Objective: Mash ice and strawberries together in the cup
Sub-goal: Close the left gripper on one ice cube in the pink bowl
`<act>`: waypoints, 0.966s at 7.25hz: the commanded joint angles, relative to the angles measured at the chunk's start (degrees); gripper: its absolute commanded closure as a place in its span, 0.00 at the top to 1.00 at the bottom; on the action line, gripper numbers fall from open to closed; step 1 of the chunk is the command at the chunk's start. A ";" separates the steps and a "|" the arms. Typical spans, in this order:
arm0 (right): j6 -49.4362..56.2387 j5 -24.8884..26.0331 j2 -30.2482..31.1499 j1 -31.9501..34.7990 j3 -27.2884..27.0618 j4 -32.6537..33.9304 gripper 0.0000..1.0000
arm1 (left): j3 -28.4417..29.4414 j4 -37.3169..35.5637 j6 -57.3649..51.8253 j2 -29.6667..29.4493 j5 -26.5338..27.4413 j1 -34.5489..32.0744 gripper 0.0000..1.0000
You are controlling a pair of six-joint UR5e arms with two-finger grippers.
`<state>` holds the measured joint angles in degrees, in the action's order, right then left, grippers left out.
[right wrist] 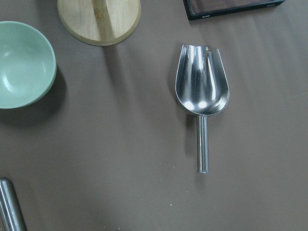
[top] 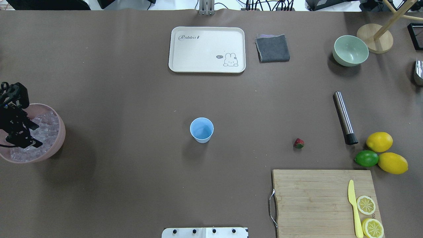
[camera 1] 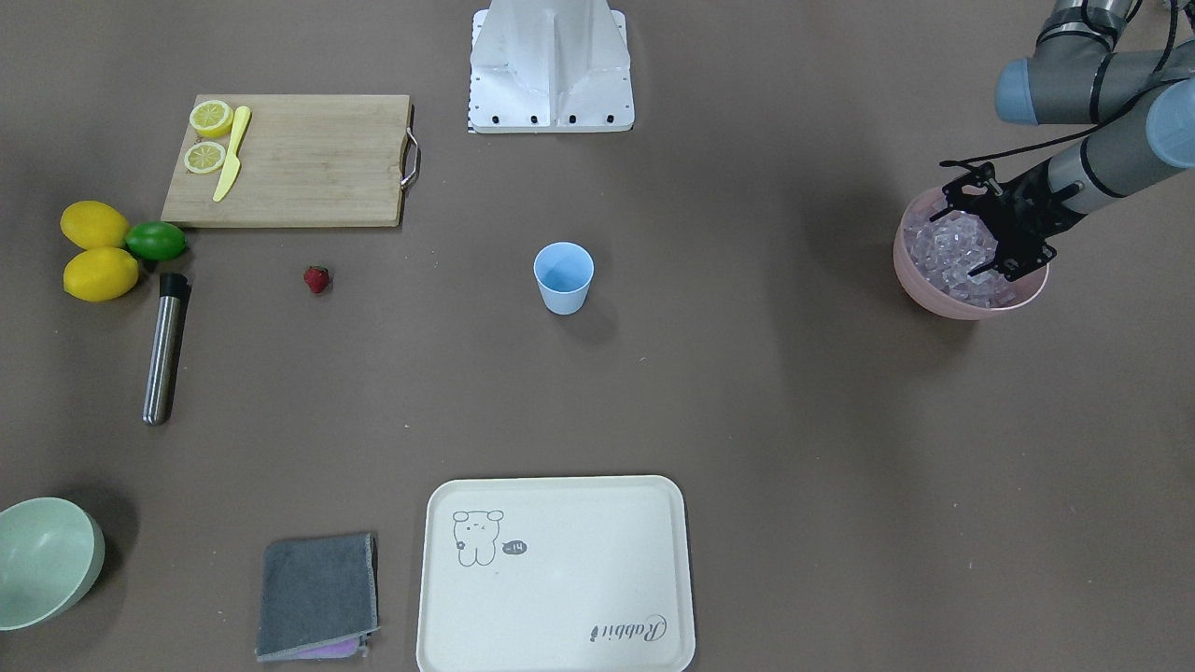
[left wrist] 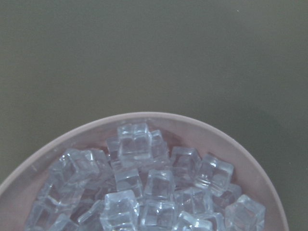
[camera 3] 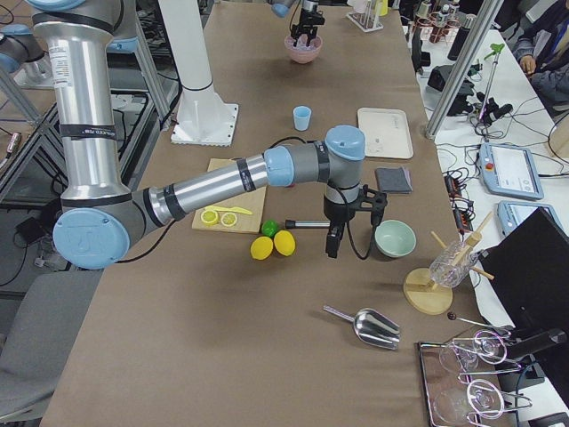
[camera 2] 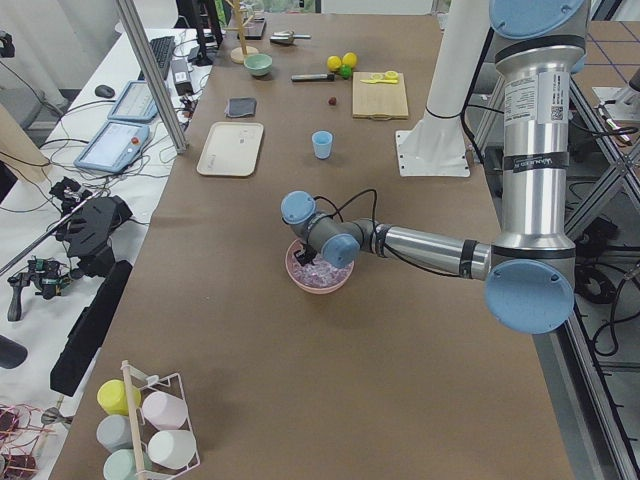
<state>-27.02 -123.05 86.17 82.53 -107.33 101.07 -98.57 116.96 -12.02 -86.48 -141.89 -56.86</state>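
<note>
Light-blue cup [top: 201, 130] stands empty; ice [top: 49, 127] sits in pink bowl [top: 62, 132] well to its left beneath left gripper [top: 34, 135], fingers seemingly apart; strawberry [top: 298, 143] lies well to its right; right gripper [camera 3: 332, 251] fingers are open; filling and mashing remain.

Bamboo cutting board [camera 1: 289, 161] carries two cut lemon halves [camera 1: 211, 119] and a yellow plastic knife [camera 1: 231, 155]. Off its corner, two whole yellow lemons [camera 1: 94, 225], a green lime [camera 1: 156, 241], and a steel cylinder [camera 1: 165, 347] close by.

Left claw [camera 1: 990, 238] low, jaws spread wide; right arm outstretched, right claw [camera 3: 332, 245] downward, near vertical
</note>
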 commanded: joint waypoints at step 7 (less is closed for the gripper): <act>-1.01 -0.09 0.23 0.00 -0.16 0.00 1.00 | 0.40 -4.89 -0.02 -5.52 -0.75 -3.68 0.00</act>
<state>-27.86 -123.12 86.39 82.53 -107.48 101.07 -98.20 113.80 -11.86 -90.30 -142.39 -58.63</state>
